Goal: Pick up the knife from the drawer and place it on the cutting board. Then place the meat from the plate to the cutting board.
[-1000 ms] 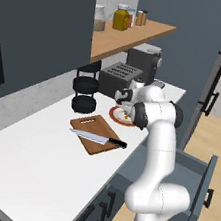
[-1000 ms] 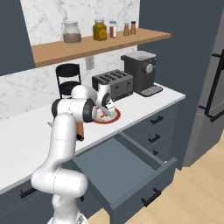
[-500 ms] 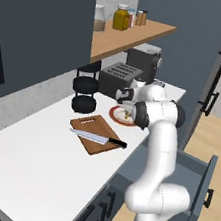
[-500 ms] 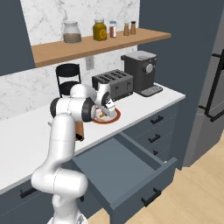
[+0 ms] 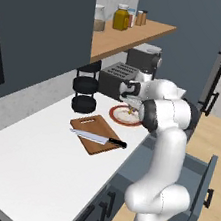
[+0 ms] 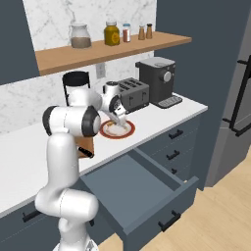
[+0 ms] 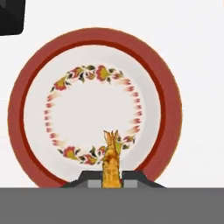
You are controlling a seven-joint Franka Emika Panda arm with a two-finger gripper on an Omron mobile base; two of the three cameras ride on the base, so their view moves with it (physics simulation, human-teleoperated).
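Gripper (image 7: 112,180) over the plate (image 7: 35,65) — pinching the meat (image 7: 110,164)
You see the knife (image 5: 98,138) lying on the cutting board (image 5: 87,125), beside that plate.

Your two base cameras look forward and down from behind, sharing the plate (image 5: 125,116) (image 6: 116,129); your hand camera hangs close above it (image 7: 94,107).

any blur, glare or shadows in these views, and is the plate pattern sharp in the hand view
Left base view: soft, slightly blurred render; the knife on the board shows no glare and only a faint shadow. Right base view: even flat light, edges soft. Hand view: the plate floral ring is fairly sharp, no glare; the meat between the gripper tips reads clearly.
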